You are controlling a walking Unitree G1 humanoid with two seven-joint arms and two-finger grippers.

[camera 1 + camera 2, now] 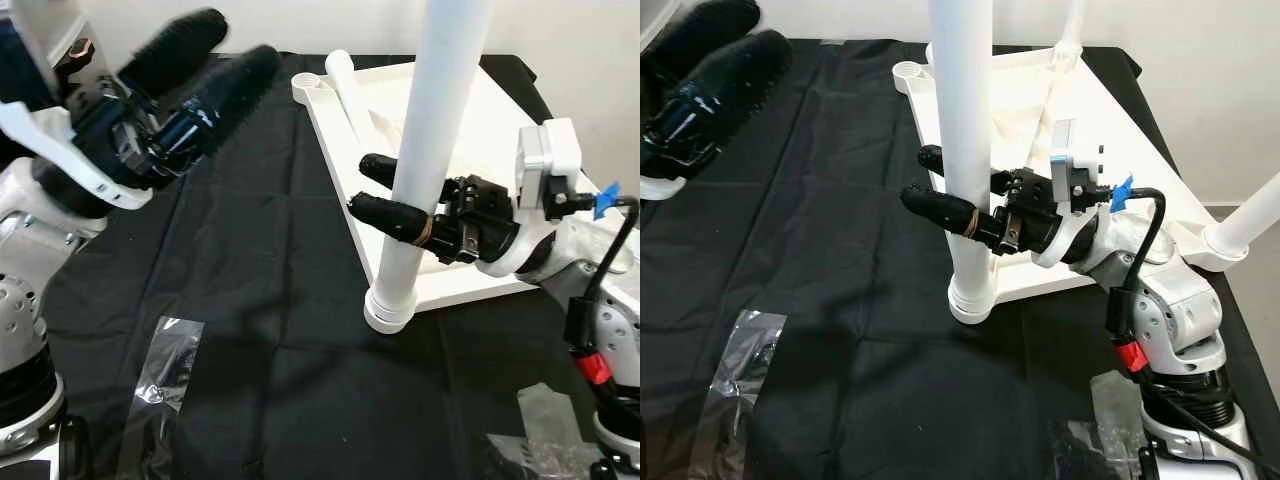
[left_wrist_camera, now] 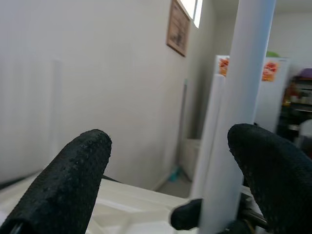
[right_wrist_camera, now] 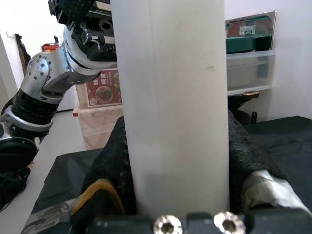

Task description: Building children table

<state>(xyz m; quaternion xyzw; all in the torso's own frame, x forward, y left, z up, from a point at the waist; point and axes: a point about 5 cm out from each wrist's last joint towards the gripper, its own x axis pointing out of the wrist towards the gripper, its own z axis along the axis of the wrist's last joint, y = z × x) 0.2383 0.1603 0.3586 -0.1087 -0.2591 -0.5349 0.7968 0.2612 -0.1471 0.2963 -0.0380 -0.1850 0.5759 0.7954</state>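
The right gripper (image 1: 395, 200) has its jaws clamped round the white leg (image 1: 430, 150), low on its shaft, apparently to hold it upright while it seats in the corner of the upturned tabletop (image 1: 480, 130). The leg's foot stands at the tabletop's near corner. The left gripper (image 1: 205, 60) hovers well to the left of the leg, jaws spread and empty, likely waiting to assist. A loose leg (image 1: 345, 85) lies beyond the held leg. Everything rests on a black cloth (image 1: 250, 300), with clear plastic wrap (image 1: 160, 380) near its front. Pale walls stand behind.
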